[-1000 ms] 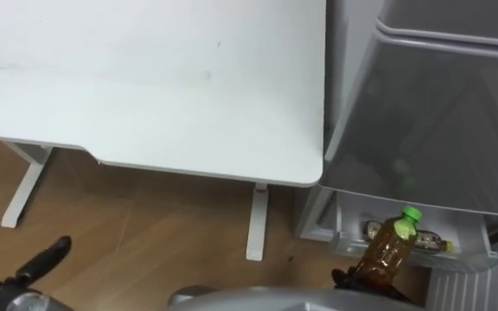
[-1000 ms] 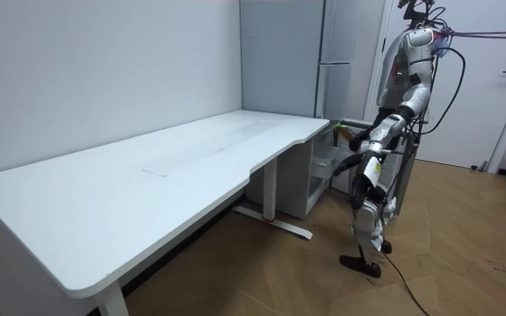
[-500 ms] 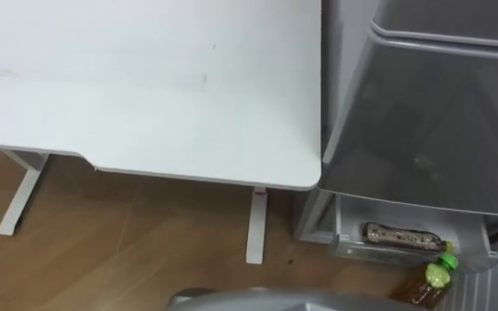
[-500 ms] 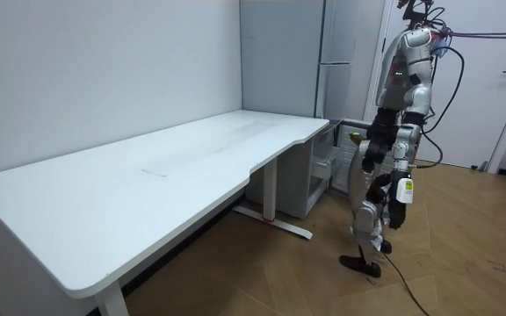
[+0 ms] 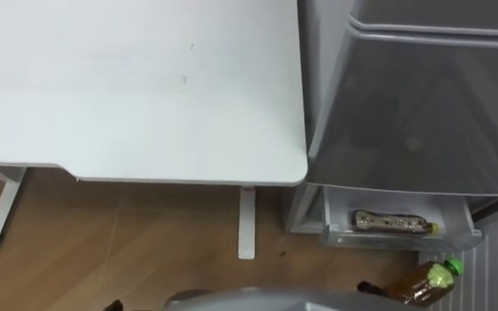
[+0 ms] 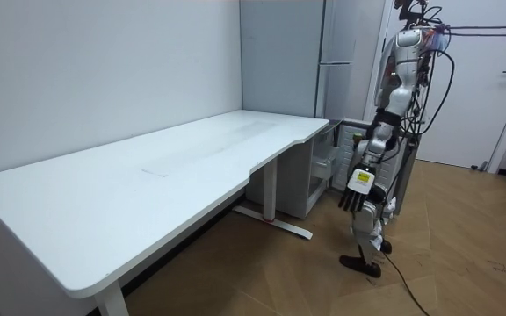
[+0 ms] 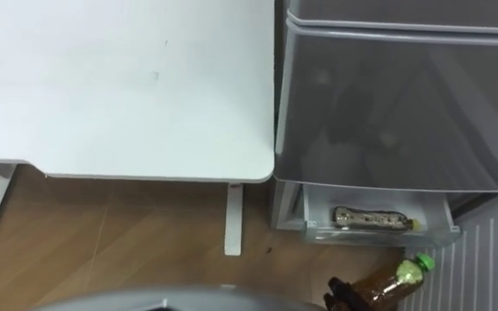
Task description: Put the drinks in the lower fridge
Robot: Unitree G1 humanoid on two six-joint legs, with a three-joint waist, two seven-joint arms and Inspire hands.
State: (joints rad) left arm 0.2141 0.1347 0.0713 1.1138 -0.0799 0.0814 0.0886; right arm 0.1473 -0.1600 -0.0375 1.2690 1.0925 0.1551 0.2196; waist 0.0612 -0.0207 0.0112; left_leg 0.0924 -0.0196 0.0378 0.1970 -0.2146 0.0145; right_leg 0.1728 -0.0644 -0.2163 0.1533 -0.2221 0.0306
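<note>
Looking down in the left eye view, the white desk [image 5: 145, 95] takes up the left and far part of the scene, and two desk legs stand on the wooden floor [image 5: 145, 250]. The grey fridge [image 5: 422, 104] is on the right, just beside the desk's right edge. Its lower drawer [image 5: 370, 238] stands open toward the near side. A lying bottle [image 5: 390, 223] rests on its side in the drawer, running left to right. The tea bottle [image 5: 422, 281], amber with a green cap, is in the air just near of the drawer's right end. It is tilted, with the cap pointing far and right, and it is outside the drawer. A white ribbed panel [image 5: 491, 268] is on its right.

In the right eye view the same tea bottle [image 7: 389, 281] sits at the near right, and the right hand [image 7: 342, 295] is closed round its lower end. The dark fingers cover the base, while the neck and cap stay free. The lying bottle [image 7: 372, 218] is in the drawer beyond it, apart from the held one.

In the room view the robot stands upright at the desk's far end, right beside the fridge [image 6: 341, 53] and facing the open drawer [image 6: 328, 162]. Its left hand [image 6: 351, 200] hangs low by its leg, holding nothing, with the fingers loose and pointing down.
</note>
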